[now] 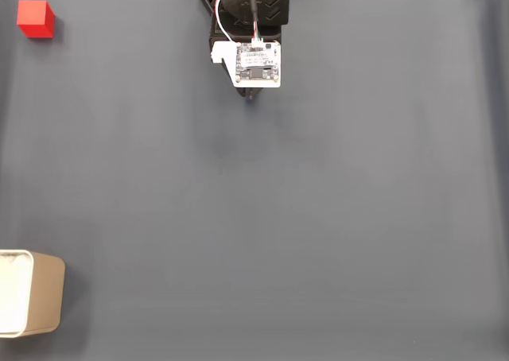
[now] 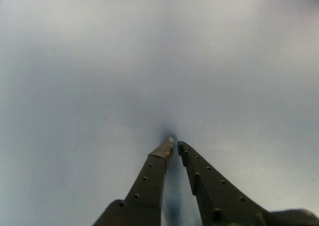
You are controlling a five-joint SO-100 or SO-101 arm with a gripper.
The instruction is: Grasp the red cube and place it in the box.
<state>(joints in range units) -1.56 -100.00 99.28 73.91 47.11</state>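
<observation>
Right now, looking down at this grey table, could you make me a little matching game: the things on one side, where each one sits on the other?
Things:
1. red cube
2. box
3. gripper
4. circuit board

Places or states in the fixed view:
A. bottom left edge of the mat
B. white, riding on the arm at top centre
C. top left corner, alone
D. fingertips nearly together, holding nothing (wrist view)

Pairs: 1-C, 2-A, 3-D, 4-B

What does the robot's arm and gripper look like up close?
A black plastic arm carries a white circuit board, fed by red, white and black cables. The gripper has two dark, tapering fingers dotted with small holes.
</observation>
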